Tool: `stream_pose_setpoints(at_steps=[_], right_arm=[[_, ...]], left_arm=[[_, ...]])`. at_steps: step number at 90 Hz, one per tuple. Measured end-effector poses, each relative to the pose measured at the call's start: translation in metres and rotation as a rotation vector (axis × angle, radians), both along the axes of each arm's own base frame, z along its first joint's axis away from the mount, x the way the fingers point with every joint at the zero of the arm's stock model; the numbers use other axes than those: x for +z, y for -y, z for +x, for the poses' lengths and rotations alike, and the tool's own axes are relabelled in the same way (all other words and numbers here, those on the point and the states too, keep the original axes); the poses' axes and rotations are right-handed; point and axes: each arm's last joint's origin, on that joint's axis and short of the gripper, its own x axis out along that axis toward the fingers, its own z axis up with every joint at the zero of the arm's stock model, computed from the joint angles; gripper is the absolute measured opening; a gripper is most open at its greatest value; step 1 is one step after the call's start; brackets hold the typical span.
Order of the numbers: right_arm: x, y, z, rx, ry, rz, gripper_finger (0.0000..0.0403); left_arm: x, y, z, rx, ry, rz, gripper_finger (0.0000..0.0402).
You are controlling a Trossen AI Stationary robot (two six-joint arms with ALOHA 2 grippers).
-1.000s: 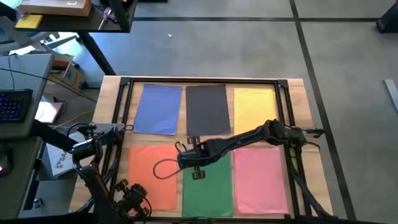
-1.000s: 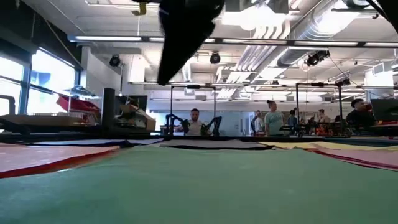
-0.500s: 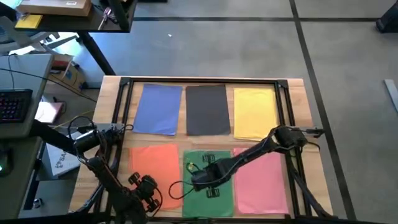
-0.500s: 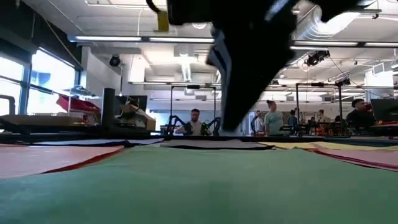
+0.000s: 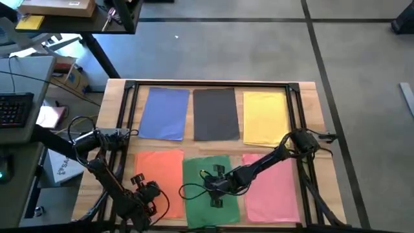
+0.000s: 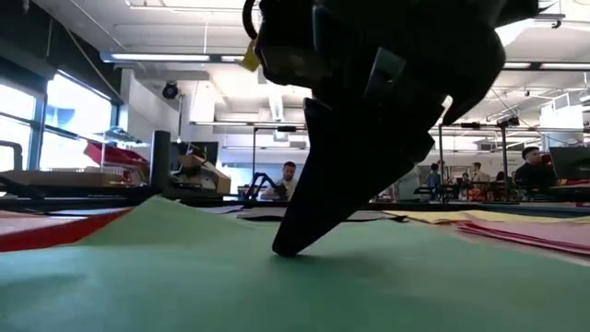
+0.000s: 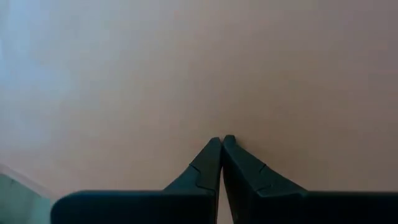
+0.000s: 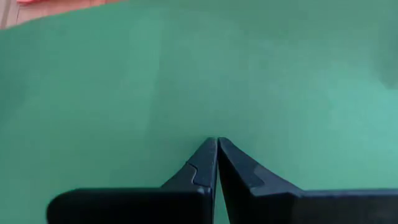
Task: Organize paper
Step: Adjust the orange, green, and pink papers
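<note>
Landmark: we take the dark grey paper [image 5: 216, 114], middle of the far row on the wooden table [image 5: 320, 123], as our reference.
Containers: we see none on the table; a black frame [image 5: 210, 83] runs round the sheets, which lie flat inside it.
Paper count: we count six coloured patches, one of each colour; how many sheets lie under each we cannot tell.
Far row: blue paper [image 5: 165, 112] just left of the dark grey paper, yellow paper [image 5: 264, 117] just right of it.
Near row: green paper [image 5: 207, 188] directly in front of the dark grey paper, orange paper [image 5: 158, 178] to the green's left, pink paper [image 5: 273, 184] to its right.
Green paper: in the low view we see it hump up toward the orange side; it also sits a little askew to the dark grey paper.
Right gripper [image 5: 216, 188]: over the green paper, fingers pressed together with nothing between them; in the low view its tip touches the green surface.
Left gripper [image 5: 143, 192]: at the near left part of the orange paper, fingers together and empty, orange filling its wrist view.
Writing: we can read none.
Off the table: a keyboard [image 5: 14, 109] on a desk well left of the blue paper; people stand far behind in the low view.
</note>
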Motion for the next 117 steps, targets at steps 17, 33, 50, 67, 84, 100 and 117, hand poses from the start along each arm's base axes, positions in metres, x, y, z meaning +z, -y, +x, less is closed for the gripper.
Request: stream_pose_setpoints(at_steps=[17, 33, 50, 67, 84, 100, 117], right_arm=[[-0.001, 0.002, 0.0, -0.071, 0.001, -0.004, 0.0], [-0.005, 0.006, -0.005, -0.176, -0.034, -0.038, 0.0], [-0.005, 0.002, -0.008, -0.108, -0.033, -0.091, 0.0], [-0.006, 0.0, -0.01, 0.043, -0.065, -0.144, 0.0], [-0.006, 0.002, -0.011, 0.11, -0.092, -0.147, 0.0], [-0.004, 0.002, -0.011, 0.141, -0.094, -0.149, 0.0], [0.015, 0.003, -0.015, 0.157, -0.069, -0.167, 0.0]], left_arm=[[0.003, -0.002, -0.006, 0.016, -0.046, 0.012, 0.0], [0.013, -0.005, -0.009, 0.082, -0.029, -0.016, 0.0], [0.015, -0.004, -0.008, 0.106, -0.003, -0.026, 0.0], [0.016, -0.005, -0.007, 0.177, 0.057, -0.016, 0.0], [0.016, -0.005, -0.007, 0.225, 0.08, -0.017, 0.0], [0.017, -0.005, -0.006, 0.251, 0.115, -0.011, 0.0], [0.026, -0.001, 0.001, 0.253, 0.163, -0.022, 0.0]])
